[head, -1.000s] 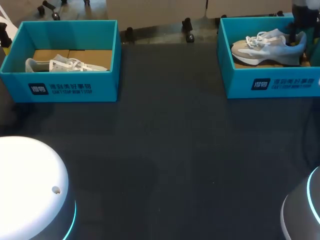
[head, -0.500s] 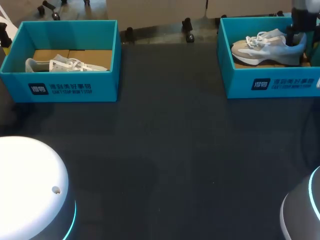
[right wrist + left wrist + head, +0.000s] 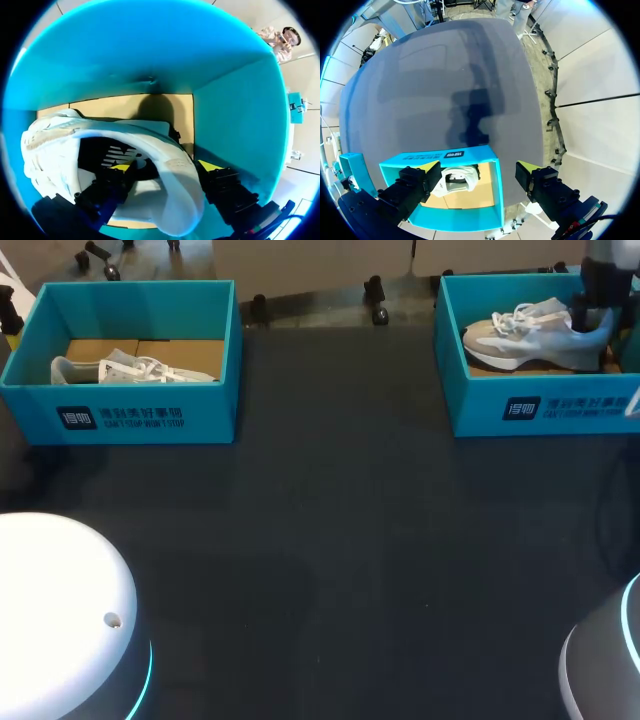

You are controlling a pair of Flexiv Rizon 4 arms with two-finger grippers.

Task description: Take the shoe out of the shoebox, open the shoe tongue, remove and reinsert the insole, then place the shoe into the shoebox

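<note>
Teal-walled, the right shoebox point(image 3: 540, 405) at the table's point(image 3: 350, 540) far right holds the grey-white shoe point(image 3: 530, 335), toe pointing left. At its heel the right gripper point(image 3: 165, 167) stands spread astride the collar, not clamped. Above the left shoebox point(image 3: 465, 155) and its other shoe point(image 3: 457, 180), the left gripper point(image 3: 482, 167) hangs wide apart.

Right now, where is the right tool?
Head view, far right: the right tool is inside the right shoebox, straddling the heel of the shoe.
</note>
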